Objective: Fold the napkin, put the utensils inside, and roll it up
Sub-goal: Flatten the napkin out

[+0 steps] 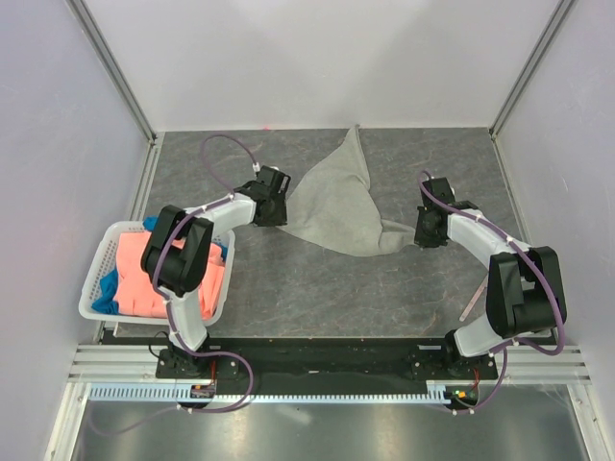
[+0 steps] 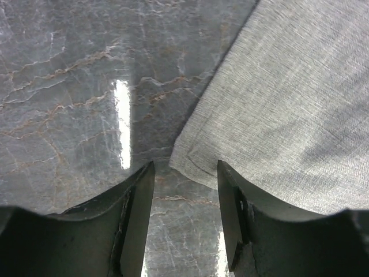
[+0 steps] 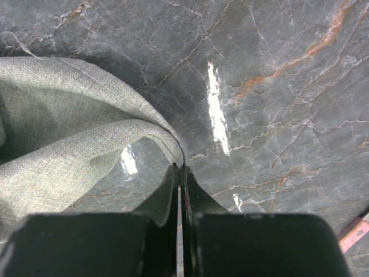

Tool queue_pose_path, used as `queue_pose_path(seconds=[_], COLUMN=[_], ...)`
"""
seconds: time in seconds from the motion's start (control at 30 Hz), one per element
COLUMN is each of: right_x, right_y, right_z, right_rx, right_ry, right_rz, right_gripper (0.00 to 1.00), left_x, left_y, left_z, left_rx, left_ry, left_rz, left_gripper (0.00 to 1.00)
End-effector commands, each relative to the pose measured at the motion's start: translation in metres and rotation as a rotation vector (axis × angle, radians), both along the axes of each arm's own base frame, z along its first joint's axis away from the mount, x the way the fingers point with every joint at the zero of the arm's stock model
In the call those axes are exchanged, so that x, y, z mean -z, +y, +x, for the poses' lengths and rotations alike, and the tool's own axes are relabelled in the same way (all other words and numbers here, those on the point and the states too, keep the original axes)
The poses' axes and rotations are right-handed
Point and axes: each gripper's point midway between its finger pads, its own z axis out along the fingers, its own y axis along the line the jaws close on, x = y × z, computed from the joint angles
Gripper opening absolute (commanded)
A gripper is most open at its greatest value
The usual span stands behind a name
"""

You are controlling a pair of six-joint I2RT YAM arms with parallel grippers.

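Mid-frame in the top view, napkin lies as a flat triangle, long axis running from its tip at upper centre down to lower right. Right gripper clamped on that lower-right corner. Left gripper part-open, napkin's left corner at the gap. Utensil lower right, slanted near-vertical. Basket, lower left: coral cloth, blue cloth

The napkin lies rumpled mid-table, its left corner at the left gripper and its lower right tip meeting the right gripper. A utensil lies beside the right arm. A white basket holds a coral-orange cloth.
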Motion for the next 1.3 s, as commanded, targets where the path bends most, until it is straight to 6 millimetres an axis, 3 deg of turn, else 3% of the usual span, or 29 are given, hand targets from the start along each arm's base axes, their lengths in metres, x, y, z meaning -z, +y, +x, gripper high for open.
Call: queue_pose_path(seconds=[0.0, 0.13, 0.33, 0.6, 0.7, 0.77, 0.9, 1.0, 1.13, 1.17, 1.23, 1.27], right_x=[-0.006, -0.006, -0.006, -0.007, -0.007, -0.009, -0.014, -0.026, -0.060, -0.076, -0.109, -0.121], right_y=[0.002, 0.001, 0.004, 0.006, 0.009, 0.009, 0.011, 0.017, 0.020, 0.019, 0.018, 0.018], right_z=[0.002, 0.002, 0.004, 0.007, 0.007, 0.008, 0.009, 0.014, 0.017, 0.018, 0.019, 0.018], right_rx=[-0.015, -0.014, -0.018, -0.020, -0.025, -0.032, -0.056, -0.092, -0.125, -0.129, -0.145, -0.154], right_ry=[-0.025, -0.023, -0.024, -0.033, -0.035, -0.040, -0.052, -0.085, -0.170, -0.215, -0.295, -0.322], right_rz=[0.010, 0.011, 0.021, 0.035, 0.046, 0.047, 0.050, 0.076, 0.089, 0.086, 0.082, 0.080], right_gripper=[0.00, 0.00, 0.00, 0.00, 0.00, 0.00, 0.00, 0.00, 0.00, 0.00, 0.00, 0.00], left_x=[-0.014, -0.004, 0.009, 0.022, 0.030, 0.030, 0.021, -0.008, -0.080, -0.113, -0.145, -0.180], left_y=[0.001, -0.003, -0.007, -0.002, -0.001, -0.002, -0.006, -0.014, -0.023, -0.024, -0.025, -0.024], left_z=[0.018, 0.015, 0.007, -0.009, -0.012, -0.011, -0.005, 0.002, 0.014, 0.017, 0.016, 0.014], left_rx=[-0.067, -0.048, -0.027, -0.019, -0.012, -0.012, 0.007, 0.025, 0.038, 0.048, 0.067, 0.075], left_ry=[-0.049, -0.015, 0.030, 0.080, 0.098, 0.101, 0.079, 0.022, -0.127, -0.197, -0.263, -0.336], left_rz=[-0.116, -0.132, -0.151, -0.113, -0.098, -0.095, -0.106, -0.158, -0.241, -0.272, -0.294, -0.321], left_gripper=[0.55, 0.54, 0.40, 0.39, 0.25, 0.06, 0.02, 0.02, 0.02, 0.02, 0.02, 0.02])
